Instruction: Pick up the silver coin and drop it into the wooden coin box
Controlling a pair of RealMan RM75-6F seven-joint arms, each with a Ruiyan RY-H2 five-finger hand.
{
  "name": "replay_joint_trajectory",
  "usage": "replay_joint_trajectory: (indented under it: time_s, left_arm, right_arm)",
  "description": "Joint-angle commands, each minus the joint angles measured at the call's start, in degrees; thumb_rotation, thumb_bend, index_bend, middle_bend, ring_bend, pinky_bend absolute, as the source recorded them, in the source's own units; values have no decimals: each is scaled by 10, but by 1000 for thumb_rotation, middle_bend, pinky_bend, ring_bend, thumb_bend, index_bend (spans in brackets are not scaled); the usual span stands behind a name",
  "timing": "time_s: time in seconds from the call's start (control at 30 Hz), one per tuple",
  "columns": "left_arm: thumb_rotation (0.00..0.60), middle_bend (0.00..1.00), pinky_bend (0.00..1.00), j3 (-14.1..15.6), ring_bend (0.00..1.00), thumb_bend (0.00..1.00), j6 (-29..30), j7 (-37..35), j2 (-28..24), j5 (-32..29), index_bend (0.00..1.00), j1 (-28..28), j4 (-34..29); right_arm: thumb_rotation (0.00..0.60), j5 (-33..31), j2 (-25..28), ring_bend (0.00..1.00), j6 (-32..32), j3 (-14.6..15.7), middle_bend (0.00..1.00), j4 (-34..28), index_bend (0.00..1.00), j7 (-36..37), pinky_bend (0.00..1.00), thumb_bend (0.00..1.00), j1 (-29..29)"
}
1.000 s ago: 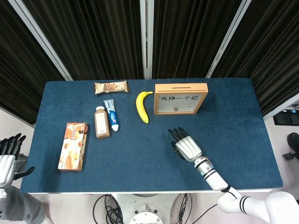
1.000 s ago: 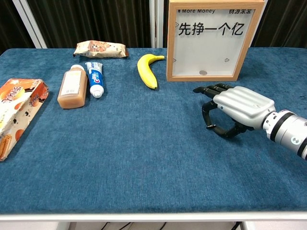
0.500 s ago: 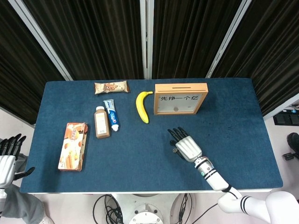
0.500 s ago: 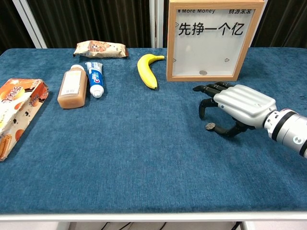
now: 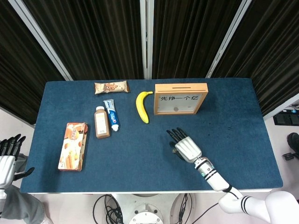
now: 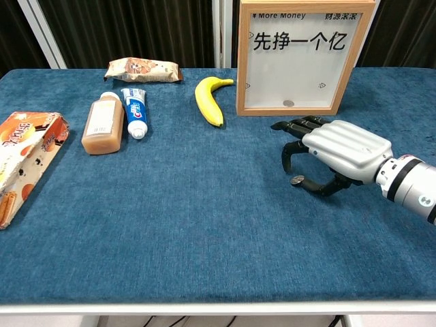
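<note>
The silver coin (image 6: 298, 180) lies on the blue cloth at the tip of my right hand's thumb; in the head view it is hard to make out. My right hand (image 6: 335, 154) (image 5: 185, 146) arches over it, palm down. The curled fingertips (image 6: 285, 162) hang a little above the coin and do not touch it. The wooden coin box (image 6: 304, 56) (image 5: 181, 99) stands upright just beyond the hand, its slot on top. My left hand (image 5: 8, 158) hangs off the table's left edge with fingers spread, holding nothing.
A banana (image 6: 208, 100) lies left of the box. Further left are a toothpaste tube (image 6: 135, 112), a brown bottle (image 6: 103, 125), a snack packet (image 6: 143, 69) and a biscuit box (image 6: 19, 158). The table's front edge (image 6: 218, 306) runs below.
My right hand's fingers have lifted off the cloth, uncovering the coin beside the thumb tip. The hand has shifted slightly left. My left hand has not moved.
</note>
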State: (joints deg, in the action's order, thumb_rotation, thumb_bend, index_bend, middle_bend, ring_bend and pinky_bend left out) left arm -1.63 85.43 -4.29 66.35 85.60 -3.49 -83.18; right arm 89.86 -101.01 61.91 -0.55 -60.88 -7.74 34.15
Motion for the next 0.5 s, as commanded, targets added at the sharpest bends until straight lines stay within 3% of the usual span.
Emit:
replay_joint_trajectory:
  time_s: [0.03, 0.5]
  left_arm:
    - [600, 0, 0, 0, 0, 125, 0, 0, 0, 0, 26, 0, 0]
    - [600, 0, 0, 1, 0, 125, -4, -2, -1, -1, 26, 0, 1]
  right_arm:
    - [600, 2, -1, 0, 1, 1, 38, 2, 469, 2, 0, 371, 0]
    - [600, 7, -4, 0, 9, 0, 37, 7, 481, 12, 0, 374, 2]
